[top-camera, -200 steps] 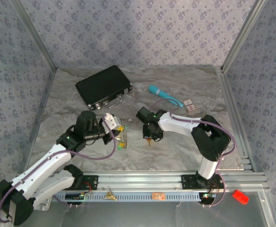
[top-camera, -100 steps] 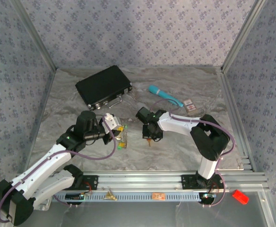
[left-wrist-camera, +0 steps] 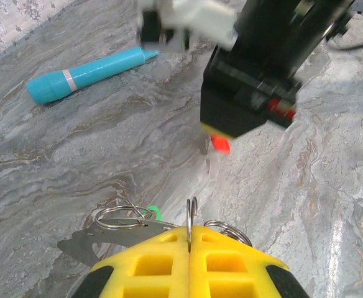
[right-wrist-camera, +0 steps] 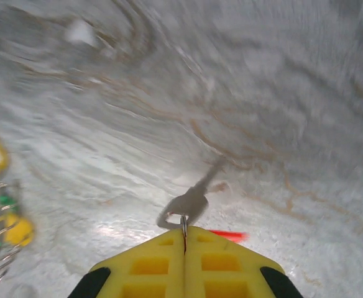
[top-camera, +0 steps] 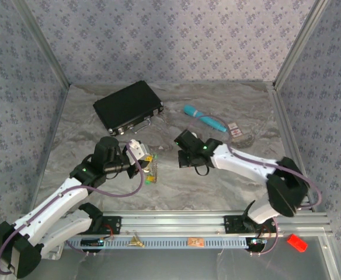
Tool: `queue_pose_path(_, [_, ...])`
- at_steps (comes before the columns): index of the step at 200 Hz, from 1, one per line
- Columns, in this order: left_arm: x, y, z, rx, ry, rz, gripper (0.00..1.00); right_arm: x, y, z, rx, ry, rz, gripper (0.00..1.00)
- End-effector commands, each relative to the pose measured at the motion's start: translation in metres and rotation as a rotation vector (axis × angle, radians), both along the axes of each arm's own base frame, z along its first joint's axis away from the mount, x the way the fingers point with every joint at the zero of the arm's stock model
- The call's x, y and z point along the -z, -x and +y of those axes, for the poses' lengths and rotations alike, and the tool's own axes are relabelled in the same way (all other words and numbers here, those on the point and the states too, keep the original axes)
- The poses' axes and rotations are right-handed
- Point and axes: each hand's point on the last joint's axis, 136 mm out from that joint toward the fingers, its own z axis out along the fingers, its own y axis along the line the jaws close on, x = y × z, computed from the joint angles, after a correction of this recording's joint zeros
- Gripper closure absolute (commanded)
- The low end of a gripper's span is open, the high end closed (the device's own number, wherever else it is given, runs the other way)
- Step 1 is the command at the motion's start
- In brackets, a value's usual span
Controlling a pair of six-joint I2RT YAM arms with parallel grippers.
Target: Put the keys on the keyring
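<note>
Right pincer on silver red-headed key

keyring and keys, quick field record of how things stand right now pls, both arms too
left jaws: shut on a wire ring of the keyring
right jaws: shut on a red-headed key
key vs keyring: apart, key to the right of the ring in the top view
other keys: green and yellow heads bunched at the keyring
teal tool: lying on the table, untouched
black case: closed, far left of the table
</note>
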Motion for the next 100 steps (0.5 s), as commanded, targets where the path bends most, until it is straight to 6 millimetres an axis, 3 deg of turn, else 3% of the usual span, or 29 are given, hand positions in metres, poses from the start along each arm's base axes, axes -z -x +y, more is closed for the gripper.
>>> queue_pose_path(1, [-0.017,0.001,-0.007,0.012,0.051,-0.022,1.0,-0.041,-0.01,0.008,-0.188,-0.013,-0.237,1.0])
queue_pose_path(32, [-0.016,0.005,-0.01,0.009,0.063,0.014,1.0,-0.093,0.005,0.021,-0.447,-0.144,-0.503,1.0])
queue_pose_path(54, [-0.02,0.008,-0.013,0.004,0.088,0.037,1.0,-0.106,0.023,0.024,-0.61,-0.211,-0.562,1.0])
queue_pose_path(100, [-0.027,0.01,-0.02,0.0,0.115,0.068,1.0,-0.124,0.057,0.038,-0.832,-0.324,-0.473,1.0])
